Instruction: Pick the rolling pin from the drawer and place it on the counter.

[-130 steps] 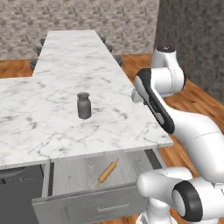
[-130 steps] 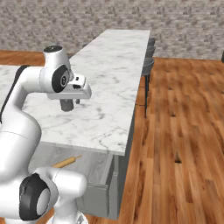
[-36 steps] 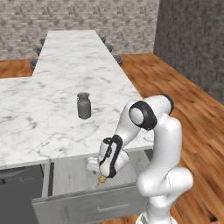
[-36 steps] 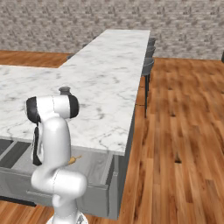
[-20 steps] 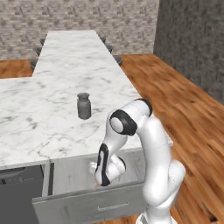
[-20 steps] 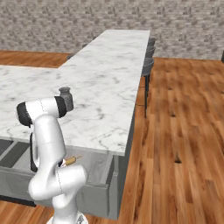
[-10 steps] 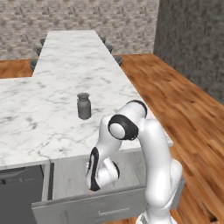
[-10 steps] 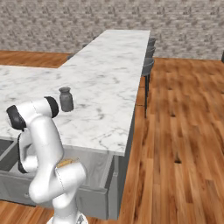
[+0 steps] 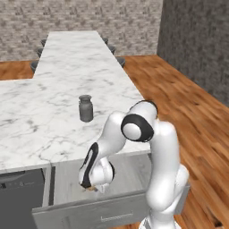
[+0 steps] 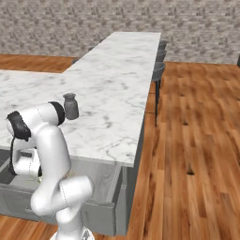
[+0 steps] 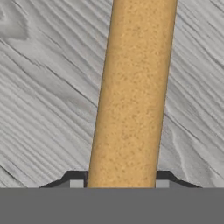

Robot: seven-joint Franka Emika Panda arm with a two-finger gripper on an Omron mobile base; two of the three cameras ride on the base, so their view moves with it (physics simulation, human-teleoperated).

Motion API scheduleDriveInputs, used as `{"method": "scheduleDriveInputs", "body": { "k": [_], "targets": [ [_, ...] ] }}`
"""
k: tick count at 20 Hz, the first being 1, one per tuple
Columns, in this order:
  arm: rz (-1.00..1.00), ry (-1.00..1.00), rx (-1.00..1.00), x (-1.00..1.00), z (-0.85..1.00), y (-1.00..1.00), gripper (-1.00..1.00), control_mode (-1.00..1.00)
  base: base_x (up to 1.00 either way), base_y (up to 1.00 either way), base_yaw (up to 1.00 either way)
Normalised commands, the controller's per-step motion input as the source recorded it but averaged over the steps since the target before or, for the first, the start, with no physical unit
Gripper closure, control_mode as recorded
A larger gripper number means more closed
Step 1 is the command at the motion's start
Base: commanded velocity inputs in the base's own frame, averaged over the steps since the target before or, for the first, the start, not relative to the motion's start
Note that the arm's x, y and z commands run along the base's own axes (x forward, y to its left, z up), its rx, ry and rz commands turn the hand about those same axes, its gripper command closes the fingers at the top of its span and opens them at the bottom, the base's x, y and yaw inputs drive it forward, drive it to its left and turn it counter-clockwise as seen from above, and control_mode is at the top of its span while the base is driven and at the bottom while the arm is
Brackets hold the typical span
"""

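Note:
The rolling pin [image 11: 131,87], a tan wooden rod, is held just above the pale grey floor of the open drawer [image 9: 129,172] and runs up the middle of the hand view. My gripper [image 11: 119,183] is down inside the drawer, with its two dark fingertips [image 11: 76,181] pressed against either side of the pin. In the left base view the hand [image 9: 93,185] sits low in the drawer, and a sliver of tan shows beneath it. The white marble counter [image 9: 44,112] lies just above the drawer. In the right base view the arm covers the hand.
A dark grey lidded jar [image 9: 85,108] stands on the counter above the drawer, also visible as the jar [image 10: 71,106] in the right base view. A dark appliance front [image 9: 18,188] sits left of the drawer. Stools [image 10: 159,70] line the far counter edge over the wooden floor [image 10: 197,140].
The arm has swung left and begun to rise from the drawer floor, and the hand now sits over the rolling pin with its fingers against it. The jar has not moved.

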Motion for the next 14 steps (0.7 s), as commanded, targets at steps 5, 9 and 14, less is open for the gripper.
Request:
{"method": "scheduleDriveInputs", "body": {
  "k": [5,9,14],
  "targets": [
    [-0.08,-0.01,0.32,-0.31,0.93,0.01,1.0,-1.0,0.0,0.0,0.0],
    [-0.14,-0.13,0.31,-0.11,1.0,0.24,1.0,-1.0,0.0,0.0,0.0],
    [-0.16,-0.3,0.27,-0.11,1.0,0.41,1.0,-1.0,0.0,0.0,0.0]
  ]
}}
